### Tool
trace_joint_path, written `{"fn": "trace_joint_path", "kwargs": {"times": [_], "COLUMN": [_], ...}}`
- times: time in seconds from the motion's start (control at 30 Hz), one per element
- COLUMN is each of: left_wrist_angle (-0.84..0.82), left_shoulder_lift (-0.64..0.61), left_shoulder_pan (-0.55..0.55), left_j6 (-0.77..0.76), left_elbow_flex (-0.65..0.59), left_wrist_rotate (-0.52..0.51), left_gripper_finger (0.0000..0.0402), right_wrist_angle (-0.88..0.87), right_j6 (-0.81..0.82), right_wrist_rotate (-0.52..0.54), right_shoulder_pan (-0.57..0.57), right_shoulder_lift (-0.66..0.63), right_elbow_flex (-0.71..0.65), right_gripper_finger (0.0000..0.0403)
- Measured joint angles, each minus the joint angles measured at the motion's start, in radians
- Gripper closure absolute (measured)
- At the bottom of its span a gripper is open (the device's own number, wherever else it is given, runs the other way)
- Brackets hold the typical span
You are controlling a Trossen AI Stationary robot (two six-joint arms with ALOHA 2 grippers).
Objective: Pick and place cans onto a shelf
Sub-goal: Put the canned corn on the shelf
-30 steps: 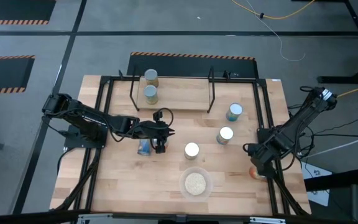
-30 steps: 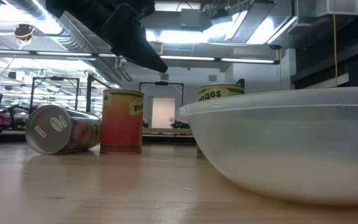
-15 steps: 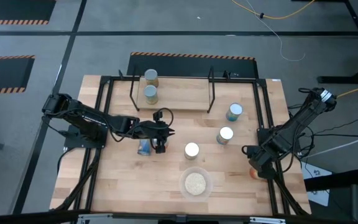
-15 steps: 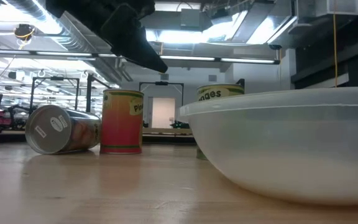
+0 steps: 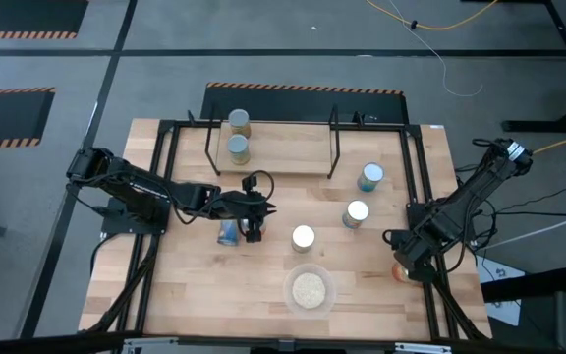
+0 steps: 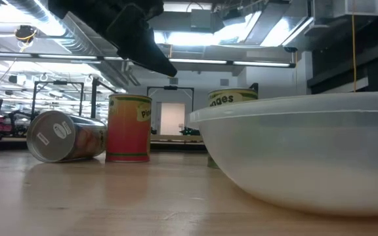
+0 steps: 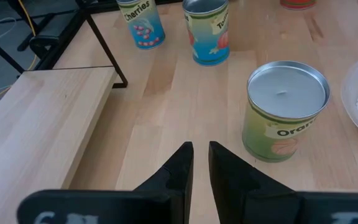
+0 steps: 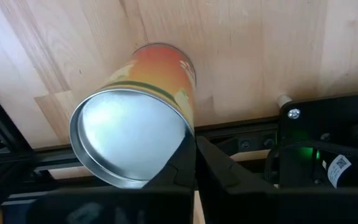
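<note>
Two cans (image 5: 238, 148) stand on the shelf (image 5: 293, 147) at the far side. Four more stand upright on the table (image 5: 357, 213), one with an orange-fruit label (image 7: 288, 109). A blue can (image 5: 228, 233) lies on its side beside my left gripper (image 7: 201, 155), which is shut with nothing between its fingers. At the table's right edge, an orange-labelled can (image 8: 135, 137) stands with its silver top up. My right gripper (image 8: 196, 163) points down, shut at that can's top rim. My right gripper comes down from above. Its shut fingers (image 8: 185, 162) stand at the orange can's top rim (image 8: 188, 140). I cannot tell whether they touch the rim. The can rests on the table.
A clear bowl of pale grains (image 5: 309, 289) sits near the table's front edge and fills the right of the low view (image 6: 307, 151). A black frame rail (image 8: 241, 146) runs along the table's right edge just beside the orange can.
My right gripper has shut at the orange can's rim without moving off. The can stays on the table.
</note>
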Motion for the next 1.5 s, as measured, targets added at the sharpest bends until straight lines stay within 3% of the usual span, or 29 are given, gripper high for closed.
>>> {"fn": "trace_joint_path", "kwargs": {"times": [0.27,0.47,0.8,0.93,1.07,1.3,1.5], "left_wrist_angle": [-0.034,-0.144,-0.347,-0.459,-0.560,-0.561,-0.561], "left_shoulder_lift": [-0.067,-0.205,-0.411,-0.472,-0.519,-0.541,-0.535], "left_shoulder_pan": [0.000,-0.001,-0.042,-0.075,-0.119,-0.169,-0.178], "left_j6": [0.000,0.002,-0.001,-0.001,-0.009,-0.020,-0.020], "left_elbow_flex": [0.001,0.001,0.001,0.001,0.000,0.000,0.000], "left_wrist_rotate": [0.000,-0.003,-0.005,0.005,0.005,-0.002,-0.005], "left_gripper_finger": [0.0358,0.0358,0.0358,0.0358,0.0358,0.0358,0.0358], "right_wrist_angle": [0.000,-0.042,-0.089,-0.098,-0.098,-0.092,-0.071], "right_j6": [-0.011,-0.027,-0.232,-0.422,-0.721,-1.279,-1.580], "right_wrist_rotate": [0.019,0.028,0.052,0.079,0.106,0.120,0.121], "right_shoulder_pan": [-0.001,-0.019,-0.190,-0.294,-0.408,-0.615,-0.801], "right_shoulder_lift": [0.004,0.002,0.007,0.043,0.117,0.303,0.489], "right_elbow_flex": [0.027,0.120,0.340,0.451,0.572,0.812,1.050], "right_gripper_finger": [0.0400,0.0401,0.0402,0.0402,0.0402,0.0402,0.0402]}}
